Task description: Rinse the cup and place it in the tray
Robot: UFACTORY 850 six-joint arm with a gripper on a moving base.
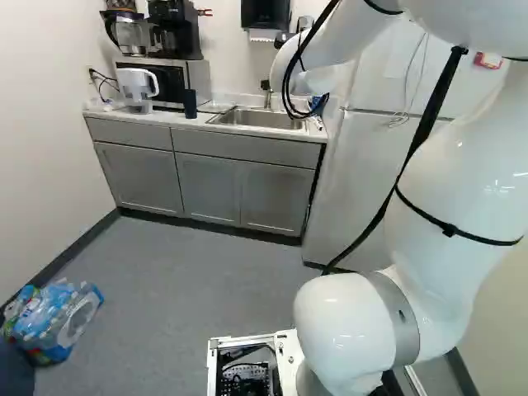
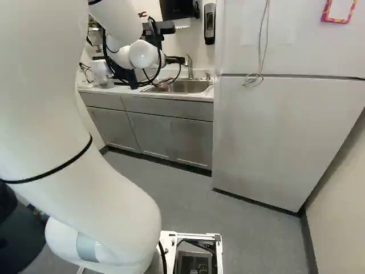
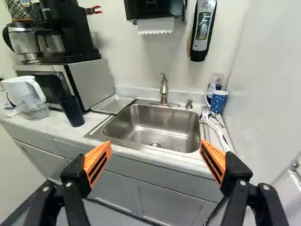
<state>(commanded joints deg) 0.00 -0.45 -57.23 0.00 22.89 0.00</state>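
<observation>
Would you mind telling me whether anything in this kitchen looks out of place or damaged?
I see no clear spill or damage. A loose cable dangles down the fridge, bunched up by the door seam, which looks untidy. A pack of bottles sits on the floor, lower left in the left base view, not stored away.

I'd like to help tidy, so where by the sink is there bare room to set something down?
Bare room shows inside the sink, on the tray, and on the counter between the dark tumbler and sink. The sink's other side is crowded: blue cup, white utensil.
</observation>
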